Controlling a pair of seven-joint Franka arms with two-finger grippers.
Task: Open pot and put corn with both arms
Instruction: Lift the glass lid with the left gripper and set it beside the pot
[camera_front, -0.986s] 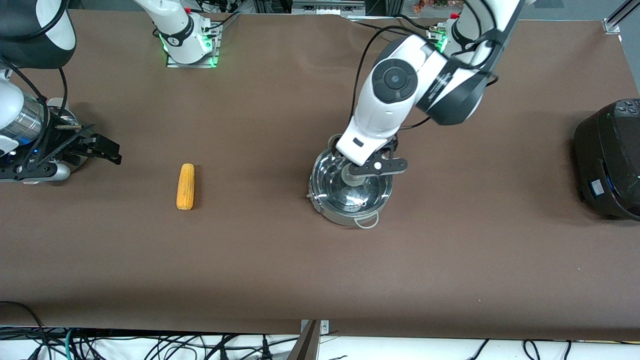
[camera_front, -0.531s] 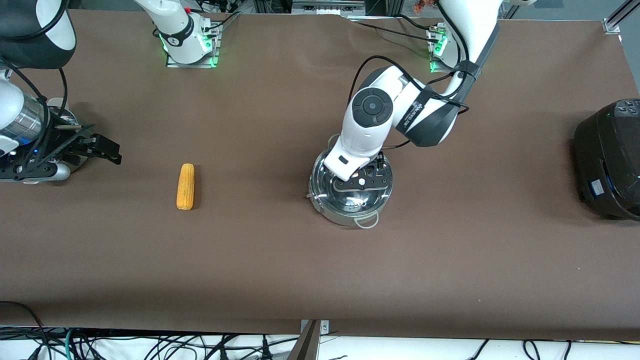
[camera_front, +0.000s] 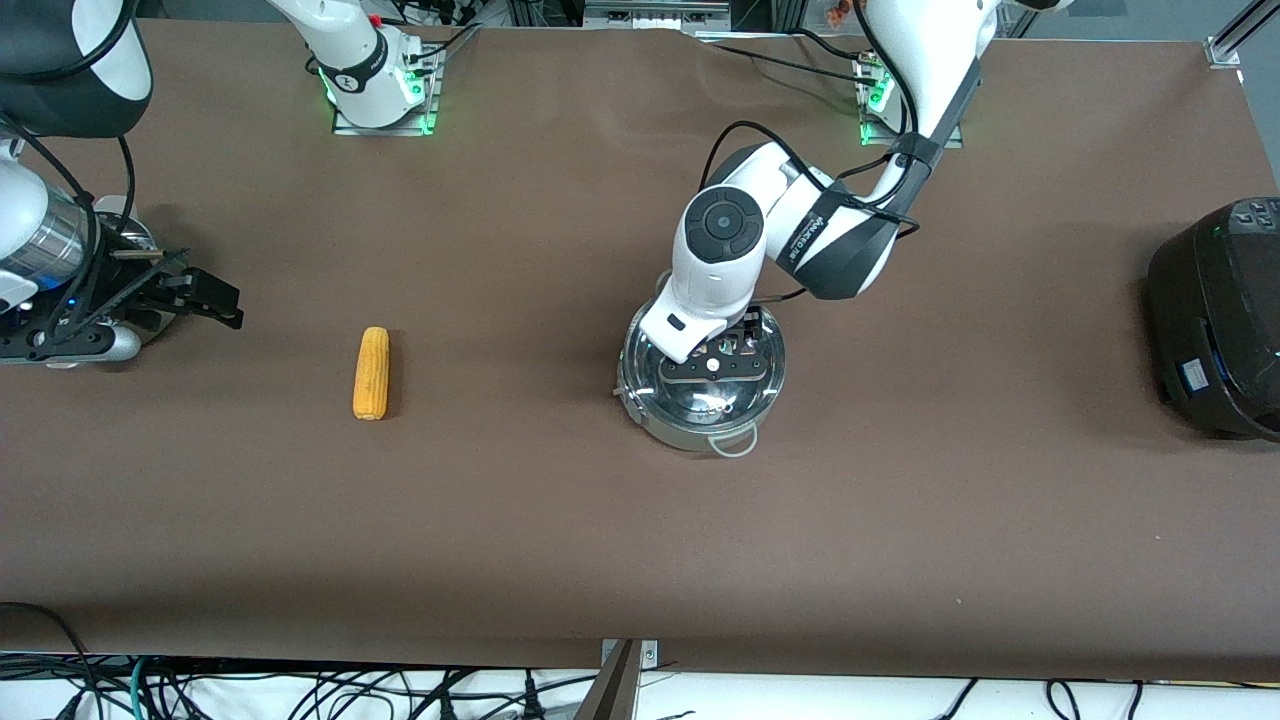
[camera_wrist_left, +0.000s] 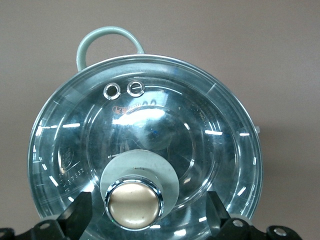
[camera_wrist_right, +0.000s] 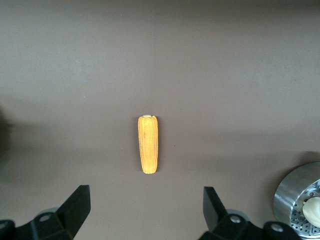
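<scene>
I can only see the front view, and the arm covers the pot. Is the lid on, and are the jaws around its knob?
Observer: Yes. In the left wrist view the glass lid sits on the pot, and the left gripper has its jaws open on either side of the brass knob, not yet closed.
Operator: Is the other arm lined up with the corn?
Observer: The right gripper has its jaws open, and the corn lies untouched on the table, midway between them in its wrist view.
Operator: Anything beside it?
Observer: A steamer basket holding a white bun.
</scene>
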